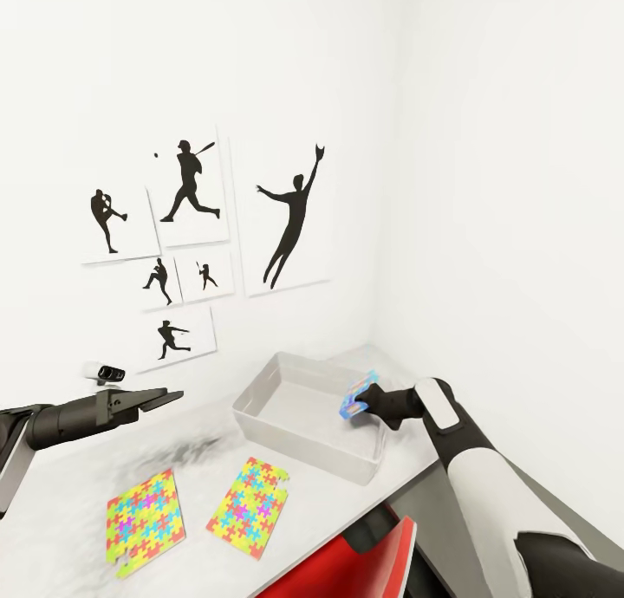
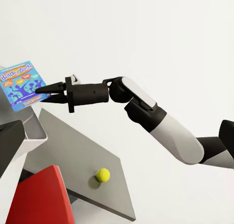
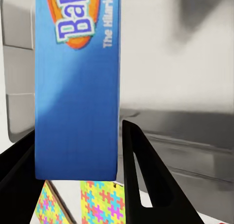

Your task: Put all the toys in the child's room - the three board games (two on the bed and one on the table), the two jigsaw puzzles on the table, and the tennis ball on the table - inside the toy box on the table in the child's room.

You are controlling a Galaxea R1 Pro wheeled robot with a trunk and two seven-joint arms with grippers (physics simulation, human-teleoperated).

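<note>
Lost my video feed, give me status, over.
Right gripper shut on small blue board game box, held above pale grey toy box. Left gripper open, empty. Nothing in the way.

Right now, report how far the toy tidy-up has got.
Done: nothing visible in the toy box yet. In hand: the right gripper holds the blue board game over the box. Left: both jigsaw puzzles on the table, and the tennis ball.

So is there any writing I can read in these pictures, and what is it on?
"Balderdash": title on the blue board game held in the right gripper.
"The Hilarious…": down the same box's side, cut off.
Its smaller print: too small to read.
The jigsaw puzzles: none.
</note>
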